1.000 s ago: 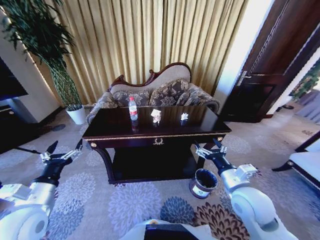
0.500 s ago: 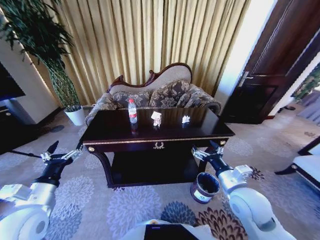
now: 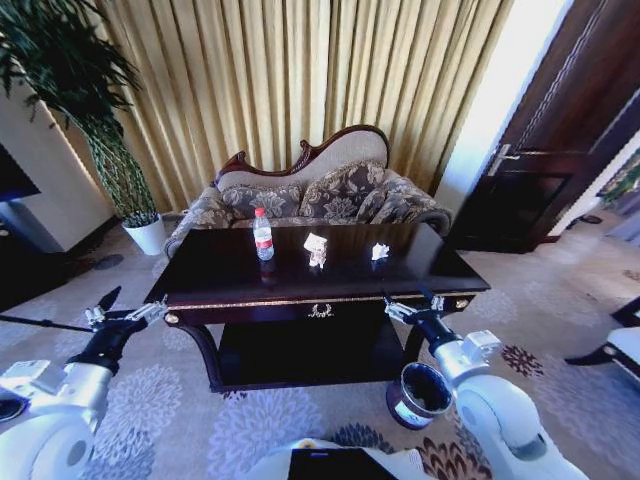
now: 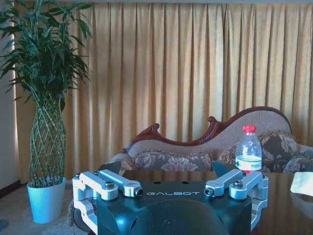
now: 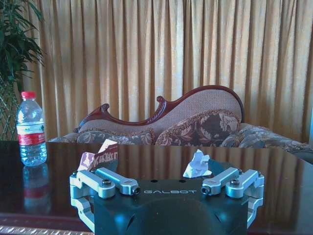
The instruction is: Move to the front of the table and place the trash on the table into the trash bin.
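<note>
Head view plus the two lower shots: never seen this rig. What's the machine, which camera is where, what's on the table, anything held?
It is a wheeled robot with two arms. The wide picture comes from its head; the other two come from cameras on each wrist. The left gripper and right gripper hang open and empty before the table. On it stand a bottle and two crumpled paper pieces. The trash bin sits on the carpet by the right arm.
</note>
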Tool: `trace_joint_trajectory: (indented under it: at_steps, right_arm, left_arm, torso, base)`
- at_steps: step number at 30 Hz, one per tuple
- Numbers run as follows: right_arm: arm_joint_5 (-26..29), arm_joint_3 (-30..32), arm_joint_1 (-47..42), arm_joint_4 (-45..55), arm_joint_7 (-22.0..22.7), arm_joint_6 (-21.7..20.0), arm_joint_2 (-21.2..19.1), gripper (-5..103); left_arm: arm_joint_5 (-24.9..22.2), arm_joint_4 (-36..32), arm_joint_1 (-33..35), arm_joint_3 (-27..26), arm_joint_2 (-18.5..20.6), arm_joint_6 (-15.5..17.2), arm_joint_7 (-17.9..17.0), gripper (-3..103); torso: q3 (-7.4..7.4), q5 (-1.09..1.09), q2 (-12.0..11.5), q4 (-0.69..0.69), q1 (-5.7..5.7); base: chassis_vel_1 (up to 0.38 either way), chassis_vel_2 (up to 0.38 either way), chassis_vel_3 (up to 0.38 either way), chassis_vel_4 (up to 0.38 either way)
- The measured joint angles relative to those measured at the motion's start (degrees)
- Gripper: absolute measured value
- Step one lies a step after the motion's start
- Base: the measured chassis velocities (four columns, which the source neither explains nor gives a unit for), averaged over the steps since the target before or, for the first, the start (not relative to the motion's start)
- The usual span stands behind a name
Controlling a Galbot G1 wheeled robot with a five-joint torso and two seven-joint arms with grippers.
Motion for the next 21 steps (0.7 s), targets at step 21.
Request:
trace_joint_trajectory:
  at_steps: [21]
  right_arm:
    - [8.07,-2.45,8.26,-7.24,3.69,-2.04,-4.37,100]
  left_arm:
    - [-0.46,0.51,0.68,-0.01,0.31,-0.66,0.45,100]
  torso:
    - [-0.01,0.01,0.01,0.01,-0.03]
  base:
    - [-0.049,0.045,0.048,-0.052]
